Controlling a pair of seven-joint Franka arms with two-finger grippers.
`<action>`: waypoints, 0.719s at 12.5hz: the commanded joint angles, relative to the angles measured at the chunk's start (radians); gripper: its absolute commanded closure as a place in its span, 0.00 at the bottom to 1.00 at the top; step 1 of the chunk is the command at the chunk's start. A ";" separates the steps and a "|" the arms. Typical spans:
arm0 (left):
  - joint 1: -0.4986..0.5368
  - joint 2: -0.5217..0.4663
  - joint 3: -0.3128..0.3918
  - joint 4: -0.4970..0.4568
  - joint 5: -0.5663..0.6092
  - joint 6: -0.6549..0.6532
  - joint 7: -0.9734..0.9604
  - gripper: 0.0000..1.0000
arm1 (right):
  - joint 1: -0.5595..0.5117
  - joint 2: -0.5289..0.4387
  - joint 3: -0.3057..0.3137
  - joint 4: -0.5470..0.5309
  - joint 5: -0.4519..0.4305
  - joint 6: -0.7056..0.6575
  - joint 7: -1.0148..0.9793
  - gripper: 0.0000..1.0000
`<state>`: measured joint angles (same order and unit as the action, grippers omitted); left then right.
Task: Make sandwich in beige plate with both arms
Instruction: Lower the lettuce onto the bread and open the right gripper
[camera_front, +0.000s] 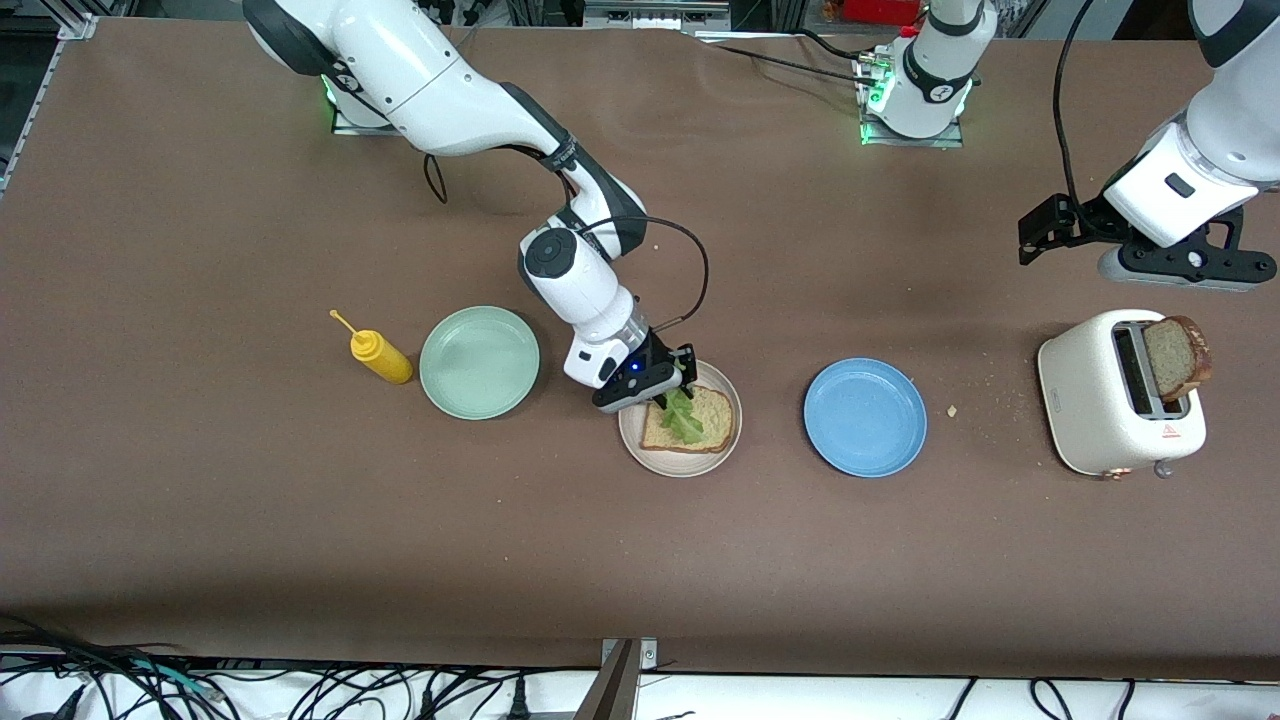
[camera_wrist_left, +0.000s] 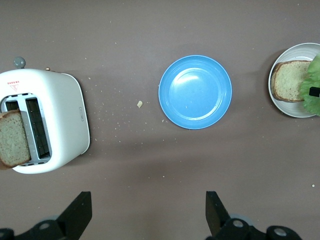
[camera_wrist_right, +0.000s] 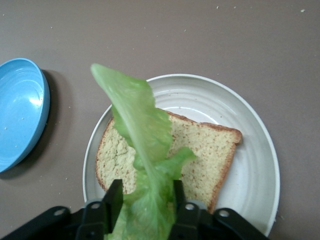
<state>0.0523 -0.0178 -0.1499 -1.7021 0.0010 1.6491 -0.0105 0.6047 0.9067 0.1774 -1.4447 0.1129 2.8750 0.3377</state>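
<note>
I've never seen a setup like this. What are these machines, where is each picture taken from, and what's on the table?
Two white robot arms work at a brown table. One picture looks down from across the table; the others come from cameras on each arm's wrist. The right gripper holds a lettuce leaf over a bread slice on the beige plate. The left gripper waits open above the toaster, which holds another slice. Also there: a blue plate, a green plate and a mustard bottle.
</note>
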 joint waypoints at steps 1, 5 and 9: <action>0.004 -0.004 -0.004 -0.004 0.024 -0.005 0.006 0.00 | 0.007 0.021 -0.003 0.046 0.008 0.015 -0.022 0.43; 0.004 -0.005 -0.005 -0.004 0.024 -0.005 0.006 0.00 | 0.006 0.018 -0.003 0.061 0.008 0.015 -0.048 0.08; 0.004 -0.004 -0.004 -0.004 0.024 -0.005 0.006 0.00 | 0.004 0.015 -0.003 0.063 0.008 0.015 -0.059 0.01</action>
<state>0.0523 -0.0172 -0.1498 -1.7025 0.0010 1.6491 -0.0105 0.6049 0.9069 0.1774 -1.4096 0.1129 2.8817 0.3018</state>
